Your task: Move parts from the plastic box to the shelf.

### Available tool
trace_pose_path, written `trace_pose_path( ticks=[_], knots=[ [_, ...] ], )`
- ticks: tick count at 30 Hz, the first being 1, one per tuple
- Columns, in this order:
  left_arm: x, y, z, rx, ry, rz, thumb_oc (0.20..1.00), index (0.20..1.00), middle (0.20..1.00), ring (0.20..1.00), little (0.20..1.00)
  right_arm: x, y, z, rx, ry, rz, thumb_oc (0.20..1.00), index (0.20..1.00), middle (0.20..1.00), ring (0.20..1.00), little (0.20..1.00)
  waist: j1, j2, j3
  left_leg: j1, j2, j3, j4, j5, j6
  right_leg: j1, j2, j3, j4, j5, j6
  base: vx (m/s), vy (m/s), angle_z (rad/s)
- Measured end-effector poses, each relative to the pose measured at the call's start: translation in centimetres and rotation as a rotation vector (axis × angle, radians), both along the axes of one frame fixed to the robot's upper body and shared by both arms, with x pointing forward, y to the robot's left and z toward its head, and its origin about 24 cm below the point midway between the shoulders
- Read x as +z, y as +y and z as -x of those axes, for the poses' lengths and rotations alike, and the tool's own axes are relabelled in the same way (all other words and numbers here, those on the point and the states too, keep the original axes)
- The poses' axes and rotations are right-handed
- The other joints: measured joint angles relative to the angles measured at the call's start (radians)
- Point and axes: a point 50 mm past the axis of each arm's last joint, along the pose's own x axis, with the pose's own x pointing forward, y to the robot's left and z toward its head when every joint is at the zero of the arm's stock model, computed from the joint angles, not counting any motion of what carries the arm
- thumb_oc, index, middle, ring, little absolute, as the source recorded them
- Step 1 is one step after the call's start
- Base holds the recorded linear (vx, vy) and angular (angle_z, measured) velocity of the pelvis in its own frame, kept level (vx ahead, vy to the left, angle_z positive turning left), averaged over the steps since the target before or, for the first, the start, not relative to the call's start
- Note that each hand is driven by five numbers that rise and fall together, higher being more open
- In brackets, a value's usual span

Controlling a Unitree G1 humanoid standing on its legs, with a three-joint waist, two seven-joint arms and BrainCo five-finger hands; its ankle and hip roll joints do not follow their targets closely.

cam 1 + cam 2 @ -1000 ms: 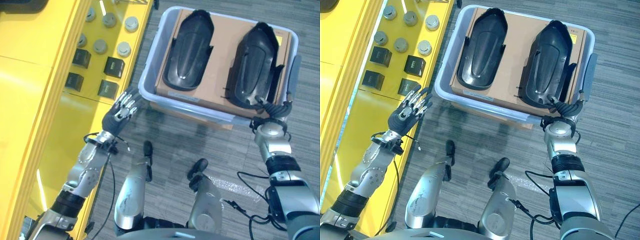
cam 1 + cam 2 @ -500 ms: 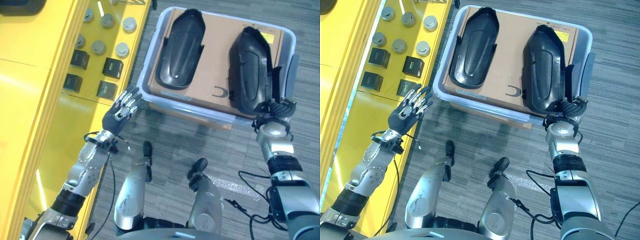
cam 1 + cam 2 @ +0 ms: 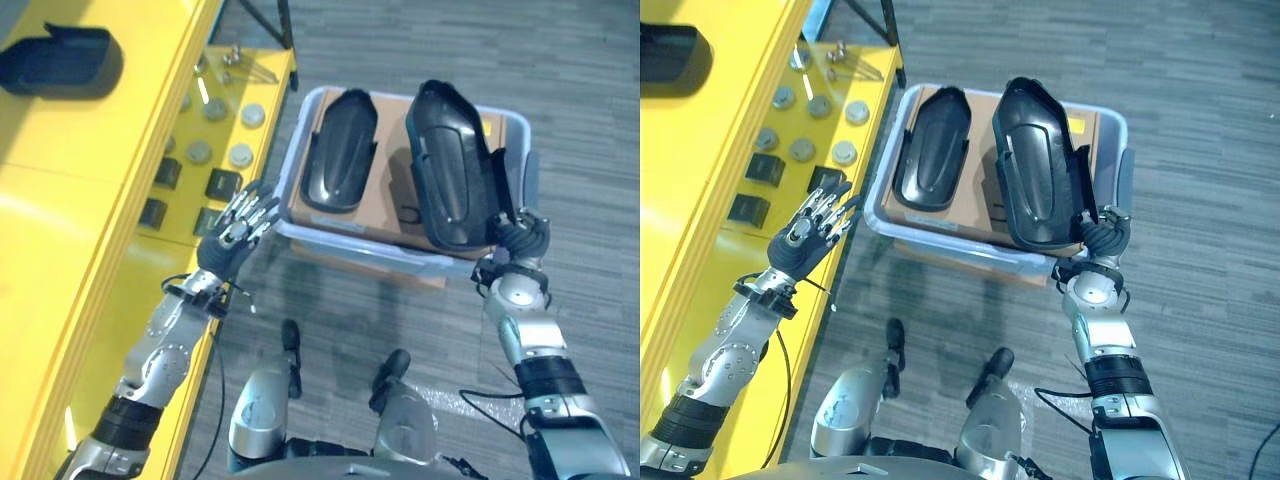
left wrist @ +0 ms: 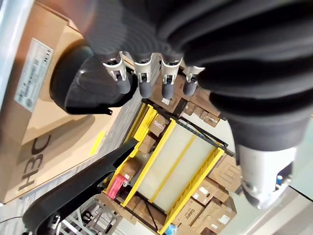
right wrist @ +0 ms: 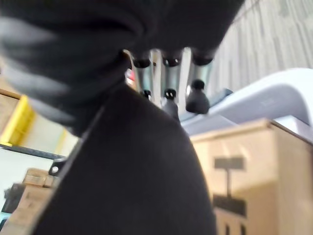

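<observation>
Gripping the near end of a large black moulded part (image 3: 1035,170), the right hand (image 3: 1096,240) has its fingers curled round that part's lower edge; in the right wrist view the dark fingertips (image 5: 196,100) wrap over the black surface. This part stands tilted up out of the plastic box (image 3: 1110,135), its far end raised above the box's right half and its hollow side facing up. A second black part (image 3: 930,150) of the same shape lies flat in the left half of the box, resting on a brown cardboard box (image 3: 1085,125) that sits inside the plastic box. The left hand (image 3: 232,232) hovers with its fingers straight and spread, holding nothing, just left of the box's near left corner and beside the edge of the yellow shelf (image 3: 70,260). On the shelf, left of the left hand, sit small dark square blocks (image 3: 220,184) and, farther away, round grey caps (image 3: 240,155). A dark moulded part (image 3: 60,62) rests on the shelf's upper level at the far left.
</observation>
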Motion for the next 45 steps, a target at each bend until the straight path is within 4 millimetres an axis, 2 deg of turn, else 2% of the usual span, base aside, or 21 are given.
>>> trace_pose_path(
  ticks=[3,5,7,10,15,21,26,32,45],
  knots=[
    [-0.7,0.0,-0.1,0.019,0.079,-0.011,1.000,1.000,1.000,1.000,1.000,0.1,0.6,0.2,0.025,-0.011,0.000,0.200,0.200,0.200,0.200,0.200,-0.010,-0.002,-0.049,0.071,-0.002,0.010,-0.028,-0.002,-0.004,0.086,0.016,-0.008,-0.064,0.019,0.007,0.11,0.035,-0.04],
    [-1.6,-0.2,0.1,0.030,0.153,-0.014,1.000,1.000,1.000,1.000,1.000,-0.3,1.3,0.4,0.055,-0.009,-0.013,0.200,0.200,0.200,0.200,0.200,-0.012,-0.014,-0.123,0.089,-0.004,0.018,-0.052,-0.002,-0.006,0.101,0.024,-0.007,-0.095,0.026,0.010,0.08,0.028,-0.09],
    [-2.5,-0.6,0.0,0.035,0.255,0.022,1.000,1.000,1.000,1.000,1.000,-0.1,1.9,0.3,0.090,-0.016,-0.012,0.200,0.200,0.200,0.200,0.200,-0.020,-0.023,-0.161,0.137,-0.006,0.022,-0.072,-0.009,-0.015,0.156,0.034,-0.007,-0.139,0.035,0.015,0.06,0.023,-0.07],
    [-4.1,-1.0,-0.2,0.041,0.381,0.044,1.000,1.000,1.000,1.000,1.000,-0.8,2.6,0.3,0.144,0.017,0.000,0.200,0.200,0.200,0.200,0.200,-0.029,-0.043,-0.237,0.141,-0.005,0.025,-0.085,-0.010,-0.018,0.157,0.041,-0.003,-0.157,0.038,0.017,0.03,0.018,-0.08],
    [-7.0,-3.3,-1.6,0.032,0.576,0.011,1.000,1.000,1.000,1.000,1.000,-2.6,6.1,-0.1,0.320,0.090,-0.007,0.200,0.200,0.200,0.200,0.200,-0.068,-0.061,-0.274,0.174,-0.002,0.047,-0.107,-0.006,-0.022,0.184,0.053,0.015,-0.199,0.059,0.015,0.02,0.006,-0.13],
    [-6.9,-5.6,-3.0,0.011,0.600,0.009,1.000,1.000,1.000,1.000,1.000,-4.8,10.1,0.0,0.465,0.169,-0.074,0.200,0.200,0.200,0.200,0.200,-0.090,-0.064,-0.297,0.190,0.009,0.068,-0.123,0.003,-0.029,0.187,0.068,0.037,-0.222,0.073,0.006,0.02,0.000,-0.13],
    [-5.8,-7.3,-3.5,-0.019,0.562,0.000,1.000,1.000,1.000,1.000,1.000,-5.7,11.7,-0.1,0.530,0.213,-0.079,0.200,0.200,0.200,0.200,0.200,-0.095,-0.064,-0.303,0.191,0.009,0.071,-0.123,0.005,-0.028,0.189,0.069,0.037,-0.227,0.078,0.006,0.00,0.000,0.00],
    [-5.4,-7.9,-3.6,-0.034,0.545,0.007,1.000,1.000,1.000,1.000,1.000,-6.2,13.1,-0.1,0.584,0.238,-0.090,0.200,0.200,0.200,0.200,0.200,-0.092,-0.064,-0.305,0.194,0.008,0.071,-0.123,0.006,-0.028,0.192,0.069,0.037,-0.227,0.079,0.006,0.01,-0.001,0.00],
    [-5.3,-8.0,-3.6,0.014,0.455,-0.113,1.000,1.000,1.000,1.000,1.000,-6.3,13.3,0.0,0.594,0.239,-0.093,0.200,0.200,0.200,0.200,0.200,-0.090,-0.065,-0.306,0.197,0.008,0.072,-0.123,0.006,-0.028,0.194,0.069,0.038,-0.227,0.079,0.006,0.00,0.000,0.00]
  ],
)
